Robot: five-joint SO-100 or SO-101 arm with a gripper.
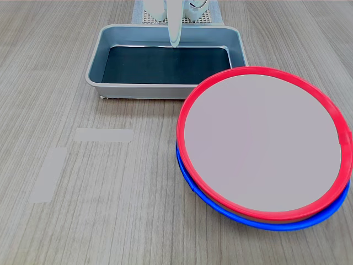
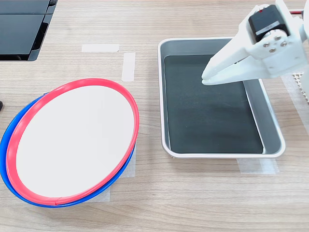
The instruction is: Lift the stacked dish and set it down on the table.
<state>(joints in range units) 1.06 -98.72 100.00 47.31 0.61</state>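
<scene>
The stacked dish point(image 1: 263, 142) point(image 2: 72, 140), red-rimmed with a pale flat centre, lies on top of a same-sized blue-rimmed plate point(image 1: 259, 221) point(image 2: 9, 140). The pair rests on the wood-grain table point(image 1: 110, 221) point(image 2: 193, 193), at the first exterior view's right and the second exterior view's left. My white gripper point(image 1: 175, 43) point(image 2: 206, 78) hangs above the grey tray, well apart from the plates. Its fingertips are together with nothing between them.
A grey rectangular tray point(image 1: 94, 69) point(image 2: 273, 125) with a dark bottom sits under the gripper. Pale tape strips point(image 1: 103, 134) point(image 2: 128, 66) mark the table. A dark flat object point(image 2: 21, 29) lies at the second exterior view's top left.
</scene>
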